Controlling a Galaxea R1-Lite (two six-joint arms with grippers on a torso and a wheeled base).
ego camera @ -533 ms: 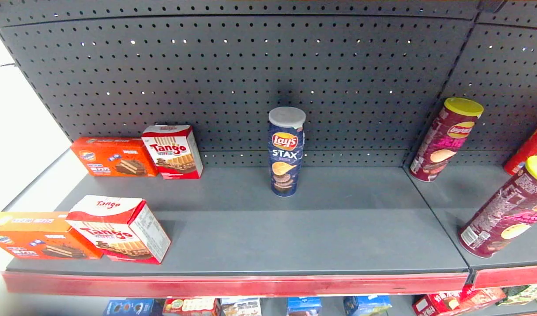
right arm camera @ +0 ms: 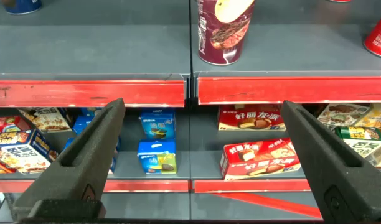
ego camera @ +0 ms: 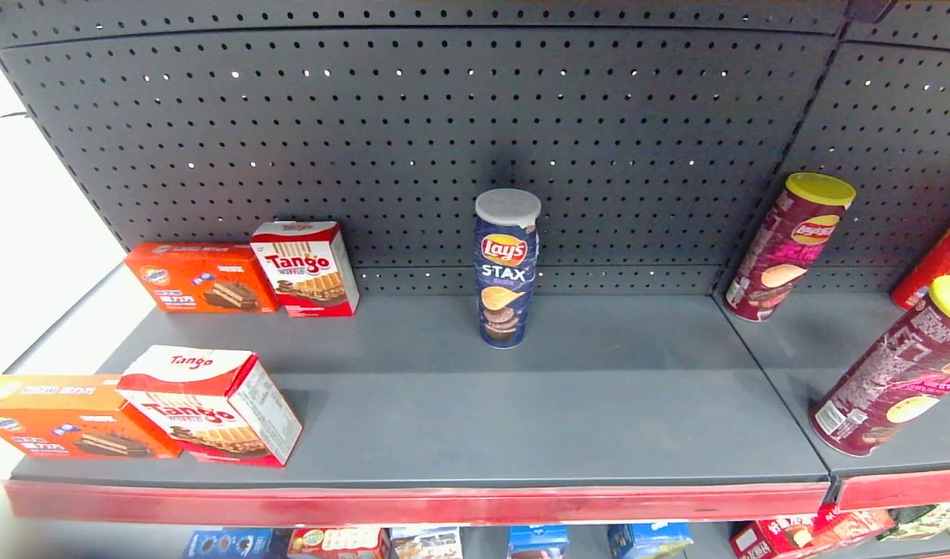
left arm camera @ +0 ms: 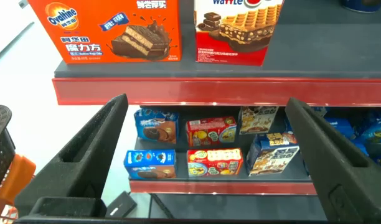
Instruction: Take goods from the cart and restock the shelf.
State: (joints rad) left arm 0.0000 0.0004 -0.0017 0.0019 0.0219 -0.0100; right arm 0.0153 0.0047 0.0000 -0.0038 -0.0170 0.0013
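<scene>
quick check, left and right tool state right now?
Left tool: open, holding nothing.
Right tool: open, holding nothing.

Light falls evenly from above and in front onto the shelf (ego camera: pixel 599 419), and its matt grey board shows no glare. Past the shelf's left end the background burns out to plain white. Small bright dots shine through holes in the upper rows of the pegboard (ego camera: pixel 412 116). The blue can (ego camera: pixel 507 268) throws a faint dark patch on the pegboard just above its lid. The white box (ego camera: pixel 210 404) at the front edge casts a soft shadow toward the shelf's middle. The red front strip (ego camera: pixel 412 503) carries a dull sheen. Straight lines bow toward the corners, and the purple can (ego camera: pixel 793 248) near the back right corner leans outward, probably from the lens. In the left wrist view the lower shelf (left arm camera: pixel 178 185) sits dimmer.
</scene>
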